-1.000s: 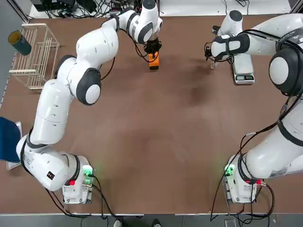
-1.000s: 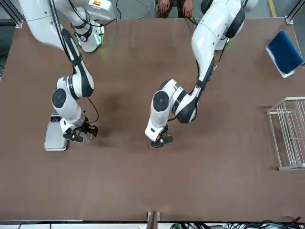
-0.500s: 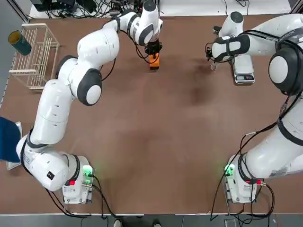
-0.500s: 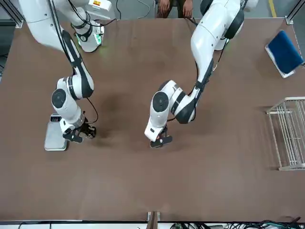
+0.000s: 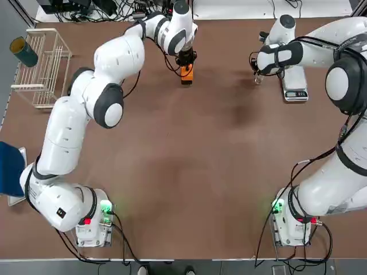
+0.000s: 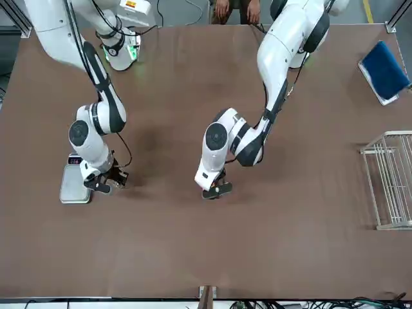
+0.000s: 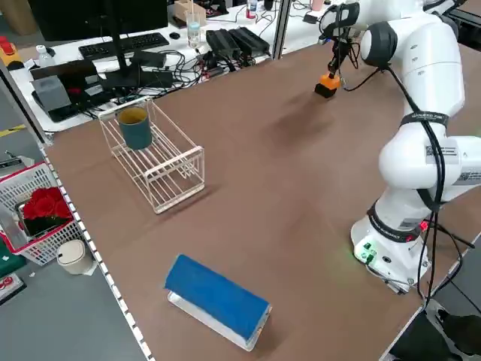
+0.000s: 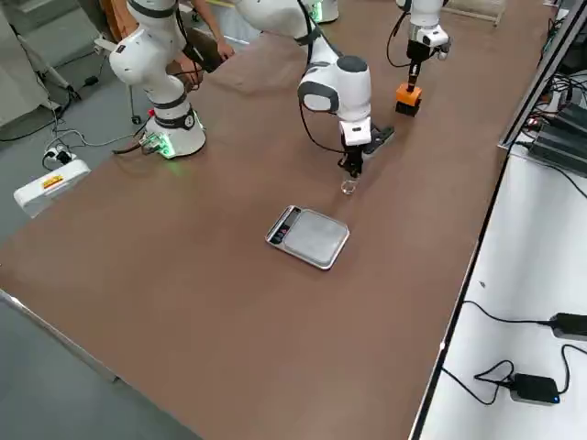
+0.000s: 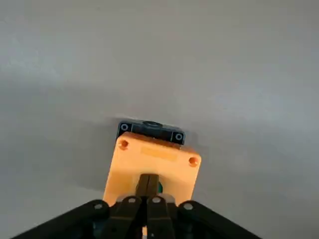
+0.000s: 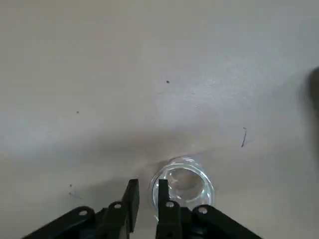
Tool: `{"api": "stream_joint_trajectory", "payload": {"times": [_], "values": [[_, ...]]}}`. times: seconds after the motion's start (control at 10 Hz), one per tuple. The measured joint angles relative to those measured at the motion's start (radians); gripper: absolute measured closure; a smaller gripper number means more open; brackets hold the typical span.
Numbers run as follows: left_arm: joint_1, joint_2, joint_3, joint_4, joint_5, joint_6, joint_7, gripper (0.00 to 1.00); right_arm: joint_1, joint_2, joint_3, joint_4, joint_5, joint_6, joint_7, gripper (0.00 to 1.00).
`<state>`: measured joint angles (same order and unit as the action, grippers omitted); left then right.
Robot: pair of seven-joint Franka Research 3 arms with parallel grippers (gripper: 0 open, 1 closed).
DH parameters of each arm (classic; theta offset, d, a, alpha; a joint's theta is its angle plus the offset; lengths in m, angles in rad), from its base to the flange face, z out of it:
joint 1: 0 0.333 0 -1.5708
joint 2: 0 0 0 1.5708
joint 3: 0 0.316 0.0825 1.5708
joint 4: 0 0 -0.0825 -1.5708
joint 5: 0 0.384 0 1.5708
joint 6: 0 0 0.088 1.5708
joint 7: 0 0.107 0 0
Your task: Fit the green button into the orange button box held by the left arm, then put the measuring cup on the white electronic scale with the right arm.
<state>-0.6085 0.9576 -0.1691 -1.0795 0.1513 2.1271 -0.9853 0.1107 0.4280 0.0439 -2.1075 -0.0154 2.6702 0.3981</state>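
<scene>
Left hand, seen from the top, sat on the orange box at the far side of the brown surface, fingers pressed together. Right hand was down at the cup, just beside the scale; whether it had the cup could not be told from here.

From the front, the left hand hid most of the box, and the right hand hovered low next to the scale. A person's hands showed at the far edge.

The left side view showed the box standing on the surface under the left hand, well apart from a wire rack holding a teal mug, and from a blue pad near the edge.

The right side view showed the right hand pointing straight down over the cup, which stood on the surface near the scale — not on it.

At the left wrist, the fingers were shut tight over the box, a sliver of the green button showing beside them in the top face.

At the right wrist, the two fingers stood a narrow gap apart — one outside the cup's rim, the other at or just inside it; a firm grip could not be confirmed.
</scene>
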Motion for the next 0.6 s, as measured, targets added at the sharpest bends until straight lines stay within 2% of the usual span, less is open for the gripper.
{"api": "stream_joint_trajectory", "payload": {"times": [0.4,0.5,0.6], "values": [[-0.002,0.000,0.001,0.000,0.000,0.000,-0.015,0.99,-0.005,0.002,0.000,0.000,0.000,0.001,0.000,0.82],[-0.006,0.000,0.002,0.000,0.000,0.000,-0.022,0.99,-0.005,0.002,-0.002,0.000,-0.001,0.001,0.000,0.91],[-0.010,0.000,0.003,0.000,0.000,0.000,-0.029,0.99,-0.007,0.000,-0.003,0.000,-0.001,0.001,0.000,0.92]]}}
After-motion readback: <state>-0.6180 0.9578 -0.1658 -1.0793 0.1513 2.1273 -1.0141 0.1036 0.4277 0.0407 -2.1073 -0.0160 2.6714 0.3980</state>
